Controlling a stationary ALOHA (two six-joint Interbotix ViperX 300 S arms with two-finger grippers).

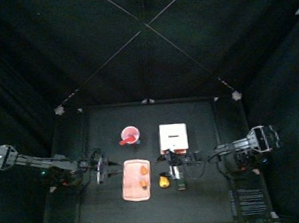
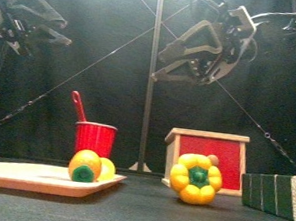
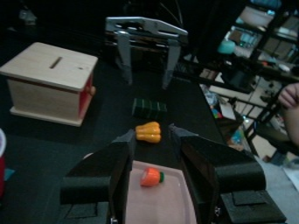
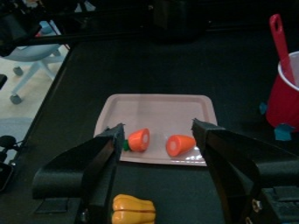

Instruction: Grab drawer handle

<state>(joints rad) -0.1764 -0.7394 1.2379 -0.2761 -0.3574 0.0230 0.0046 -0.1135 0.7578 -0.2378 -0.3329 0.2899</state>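
Left arm: comes in from the left of the top view, raised off the surface (image 1: 100,124); in the front view it hangs high at the left.
Left fingers (image 3: 153,143): spread wide apart, holding nothing, pointing level and slightly down over the tray (image 3: 152,197).
Past the left fingers: a yellow pepper (image 3: 147,132) lies just beyond the tips, a small dark green block (image 3: 146,107) further on, and the other arm's fingers face back from the far side.
Between the left fingers: an orange piece (image 3: 152,177) on the tray, below them and not touched.
Right arm: comes in from the right of the top view, elbow bent; in the front view it hangs high, above and in front of the box (image 2: 206,157).
Right fingers (image 4: 159,133): spread wide apart, empty, tilted down toward the tray (image 4: 111,114).
Between the right fingers: two orange pieces (image 4: 138,139) on the tray, well below the tips.
Beside the right fingers: a red cup (image 4: 284,92) with a red utensil standing in it, off to one side.
Box: pale wood with a slot in its top, off to one side of the left fingers, apart from both arms.
Drawer handle (image 3: 84,103): a small reddish piece on the box's red front, well apart from both sets of fingers; nothing touches it.
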